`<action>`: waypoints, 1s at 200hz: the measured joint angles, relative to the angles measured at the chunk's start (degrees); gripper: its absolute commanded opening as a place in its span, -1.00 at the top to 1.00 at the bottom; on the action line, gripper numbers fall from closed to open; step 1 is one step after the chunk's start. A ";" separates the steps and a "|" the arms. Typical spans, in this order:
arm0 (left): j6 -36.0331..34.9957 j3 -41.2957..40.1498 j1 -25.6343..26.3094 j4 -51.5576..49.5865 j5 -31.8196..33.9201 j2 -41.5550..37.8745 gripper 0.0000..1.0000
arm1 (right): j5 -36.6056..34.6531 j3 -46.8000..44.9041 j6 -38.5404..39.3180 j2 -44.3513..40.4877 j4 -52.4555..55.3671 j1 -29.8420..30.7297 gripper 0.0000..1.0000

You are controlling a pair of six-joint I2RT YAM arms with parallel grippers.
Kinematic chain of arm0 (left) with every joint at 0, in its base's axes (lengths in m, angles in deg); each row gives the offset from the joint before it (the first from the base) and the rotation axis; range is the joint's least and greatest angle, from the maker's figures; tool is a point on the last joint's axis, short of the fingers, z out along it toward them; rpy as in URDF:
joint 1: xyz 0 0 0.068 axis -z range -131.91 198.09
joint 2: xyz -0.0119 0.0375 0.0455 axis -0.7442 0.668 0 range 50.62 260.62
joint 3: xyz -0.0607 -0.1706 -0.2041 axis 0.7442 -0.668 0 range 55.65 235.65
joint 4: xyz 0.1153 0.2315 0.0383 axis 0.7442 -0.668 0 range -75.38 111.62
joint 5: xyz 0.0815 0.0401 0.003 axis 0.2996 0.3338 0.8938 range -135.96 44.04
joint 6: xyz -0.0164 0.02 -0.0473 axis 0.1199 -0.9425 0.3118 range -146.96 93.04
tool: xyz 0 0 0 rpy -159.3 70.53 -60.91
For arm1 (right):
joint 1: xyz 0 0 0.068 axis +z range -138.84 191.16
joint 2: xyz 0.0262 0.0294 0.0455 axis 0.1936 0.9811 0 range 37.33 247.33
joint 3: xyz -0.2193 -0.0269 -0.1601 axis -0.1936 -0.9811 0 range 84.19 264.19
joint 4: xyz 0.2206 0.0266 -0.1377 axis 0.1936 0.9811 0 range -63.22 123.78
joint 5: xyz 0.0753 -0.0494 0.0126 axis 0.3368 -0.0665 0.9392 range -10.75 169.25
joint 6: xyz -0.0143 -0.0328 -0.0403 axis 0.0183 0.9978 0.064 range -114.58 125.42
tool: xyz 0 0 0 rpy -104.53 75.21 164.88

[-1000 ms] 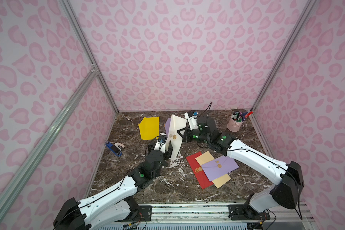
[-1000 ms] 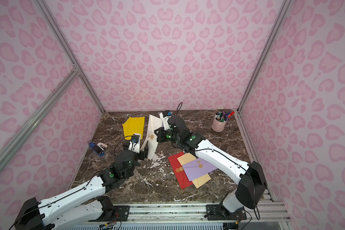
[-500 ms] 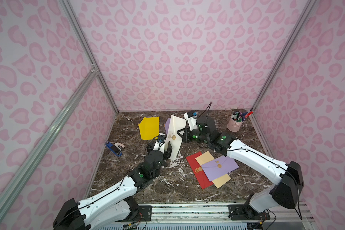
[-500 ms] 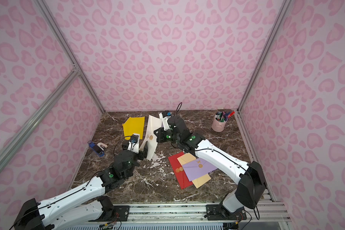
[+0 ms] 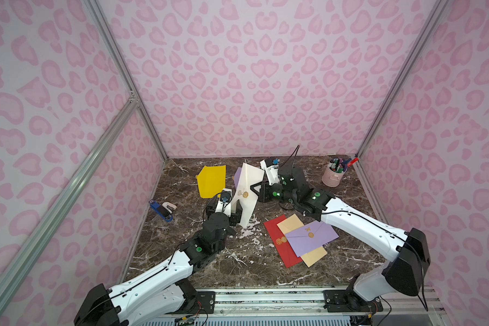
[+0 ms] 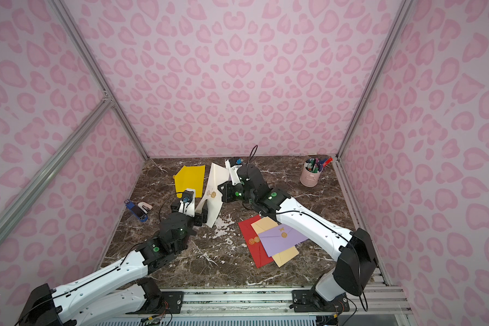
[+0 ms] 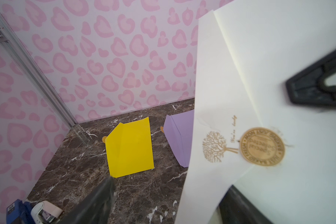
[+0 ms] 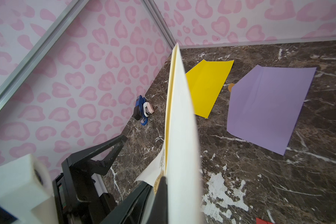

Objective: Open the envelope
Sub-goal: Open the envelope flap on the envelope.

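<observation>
- A pile of three envelopes lies flat on the brown table, on the near right side. The red envelope is at the bottom, the tan envelope is in the middle, and the top purple envelope is on top.
- The left gripper is just past the pile and more to the left. Its fingers are spread wide apart. The low end of the white envelope comes down by them. I cannot tell if they touch it.
- A blue stapler lies by the left wall, with a small pink and white thing right beside it.
- The white envelope is in the middle of the table. It stands up tall and leans over a bit.
- It has a pointy flap with a round gold sticker at the tip. In the right wrist view the tip stands a little off the envelope.
- The right gripper is at the right side of the white envelope. Its fingers are pressed together and pinch the envelope by its edge, near the sticker.
- A yellow envelope lies flat farther back on the left.
- A far purple envelope lies flat next to the yellow one, partly hidden behind the white envelope in both top views.
- A pink cup full of pens stands in the far right corner, well apart from the rest.
</observation>
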 measured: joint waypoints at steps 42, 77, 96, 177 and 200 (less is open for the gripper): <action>0.83 -0.42 -1.20 0.00 -1.09 -0.52 -0.71 | 0.33 0.00 0.00 0.09 -0.13 0.00 1.00; 1.81 -0.52 -2.25 -0.22 -2.12 -0.83 -0.71 | 0.44 0.00 0.17 0.11 -0.17 0.00 1.00; 2.14 -0.63 -2.62 -0.42 -2.69 -1.07 -0.71 | 0.55 0.00 0.20 0.11 -0.17 0.00 1.00; 3.43 -1.16 -4.15 -1.20 -4.96 -2.01 -0.72 | 1.14 0.00 0.50 0.39 -0.26 0.04 1.00; 3.65 -1.20 -4.48 -1.29 -5.55 -2.19 -0.72 | 1.27 0.00 0.70 0.42 -0.31 0.04 1.00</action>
